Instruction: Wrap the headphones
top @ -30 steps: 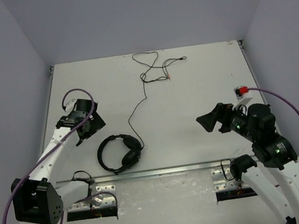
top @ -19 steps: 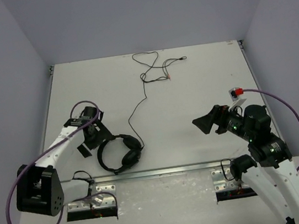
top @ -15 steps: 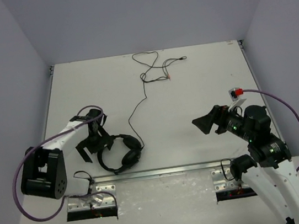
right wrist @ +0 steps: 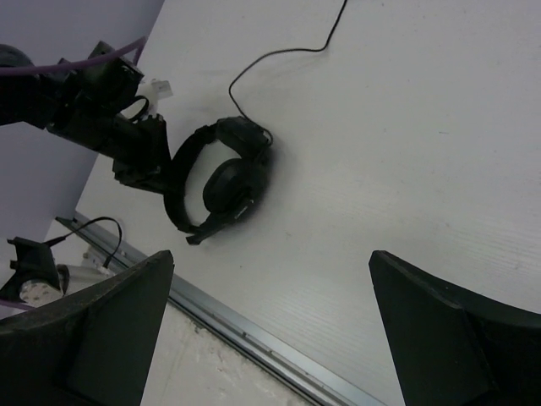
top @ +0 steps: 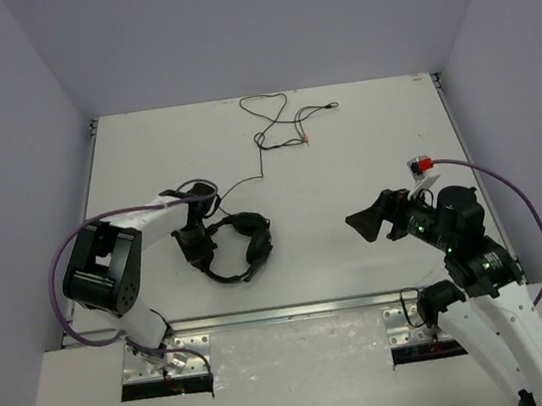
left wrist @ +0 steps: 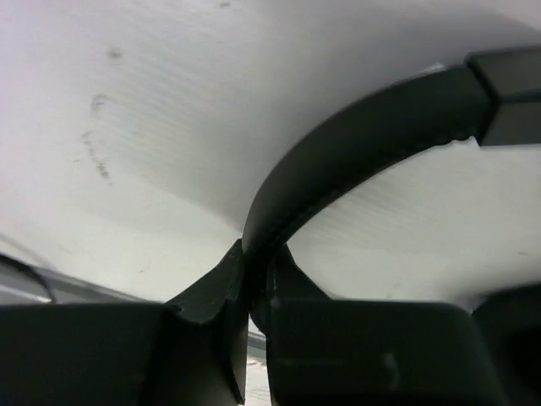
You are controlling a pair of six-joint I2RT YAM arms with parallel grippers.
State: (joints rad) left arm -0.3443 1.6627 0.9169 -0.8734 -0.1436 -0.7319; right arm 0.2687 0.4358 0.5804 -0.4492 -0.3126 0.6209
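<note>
The black headphones (top: 242, 248) lie on the white table, left of centre, earcups to the right. My left gripper (top: 196, 244) is shut on the headband (left wrist: 355, 144), which is pinched between its fingertips (left wrist: 228, 279). The thin black cable (top: 260, 164) runs from the headphones toward the far edge, where it lies in loose loops (top: 275, 127). The right wrist view shows the headphones (right wrist: 224, 182) with the left gripper (right wrist: 144, 165) on the band. My right gripper (top: 366, 220) hovers open well to the right, its fingers (right wrist: 93, 330) wide apart with nothing between them.
A metal rail (top: 296, 310) runs along the table's near edge. Grey walls close in the left, far and right sides. Thick purple robot cables (top: 60, 283) (top: 537, 226) loop beside each arm.
The left arm swung in from the left, shut its jaws on the headband, and pulled the headphones right and away from the rail, turning them. The right arm barely moved.
</note>
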